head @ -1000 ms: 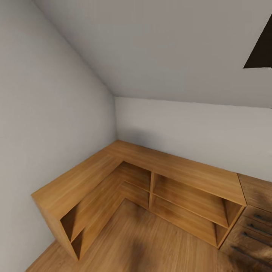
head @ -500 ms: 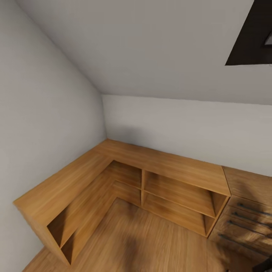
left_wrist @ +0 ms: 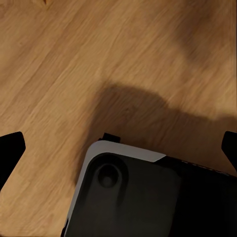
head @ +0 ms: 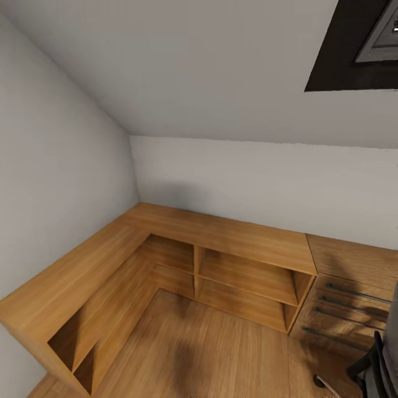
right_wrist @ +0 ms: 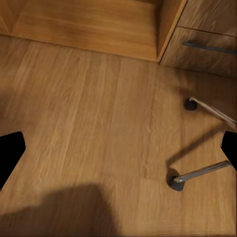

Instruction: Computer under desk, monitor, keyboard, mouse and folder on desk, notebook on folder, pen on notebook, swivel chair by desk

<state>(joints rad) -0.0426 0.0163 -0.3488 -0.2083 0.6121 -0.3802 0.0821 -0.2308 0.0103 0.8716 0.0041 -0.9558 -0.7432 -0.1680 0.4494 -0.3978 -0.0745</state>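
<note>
The head view has swung rightward over the last second: the low L-shaped light-wood open shelf unit (head: 166,260) has slid toward the left of the picture, and more of the light wooden drawer chest with dark bar handles (head: 348,287) has come in at the right. A dark-framed opening in the sloped grey ceiling (head: 354,50) now takes up far more of the upper right corner. As the whole picture has shifted together, this is the robot turning, not the furniture moving.

The new arrival is the grey upholstered swivel chair with black armrests (head: 381,359), whose edge now shows at the lower right corner of the head view. In the right wrist view two of its chrome legs with black castors (right_wrist: 197,173) stand on the wooden plank floor (right_wrist: 89,123), just in front of the drawer chest.

Both arms hang over bare floor. The left gripper (left_wrist: 118,148) and the right gripper (right_wrist: 118,148) each have their jaws spread wide at the picture edges, with nothing between them.

In my judgement the robot is on its way and turning toward the chair, probably to find the folder said to lie on its seat; the seat itself is out of sight.
</note>
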